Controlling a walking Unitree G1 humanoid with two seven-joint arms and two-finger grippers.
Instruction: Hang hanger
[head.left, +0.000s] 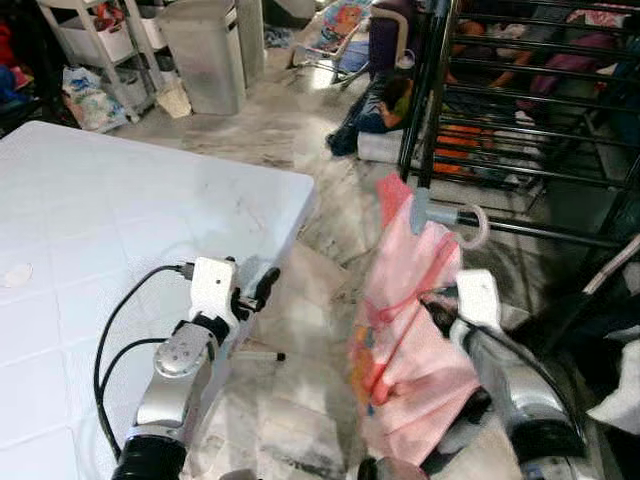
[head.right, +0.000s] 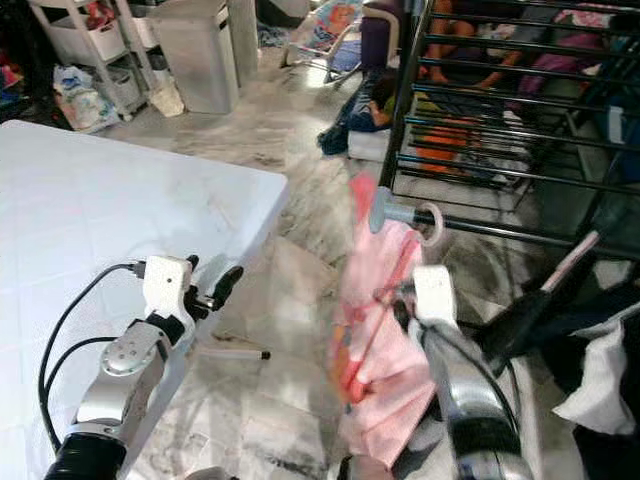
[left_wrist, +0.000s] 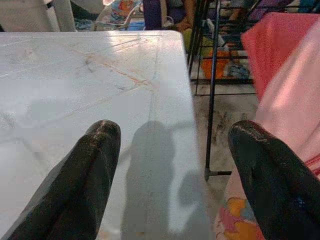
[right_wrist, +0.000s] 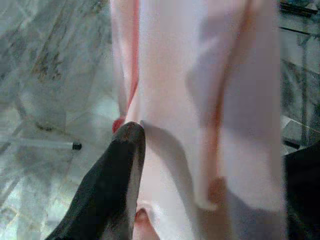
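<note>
A pink garment (head.left: 410, 345) hangs on a pink hanger whose hook (head.left: 472, 224) sticks up at the top, over a low rail (head.left: 545, 233) of the black drying rack (head.left: 520, 120). My right gripper (head.left: 438, 312) is open around the garment, and the hanger hangs from the rail. The pink cloth (right_wrist: 200, 100) lies against one black finger (right_wrist: 122, 165) in the right wrist view. My left gripper (head.left: 257, 290) is open with nothing in it, over the edge of the white table (head.left: 120, 220); its fingers (left_wrist: 97, 150) stand wide apart.
A thin stick (head.left: 255, 355) lies on the marble floor between my arms. Dark and white clothes (head.left: 620, 385) hang at the right. A person (head.left: 385, 100) sits on the floor behind the rack. A grey bin (head.left: 205, 50) and a shelf cart (head.left: 95, 40) stand at the back.
</note>
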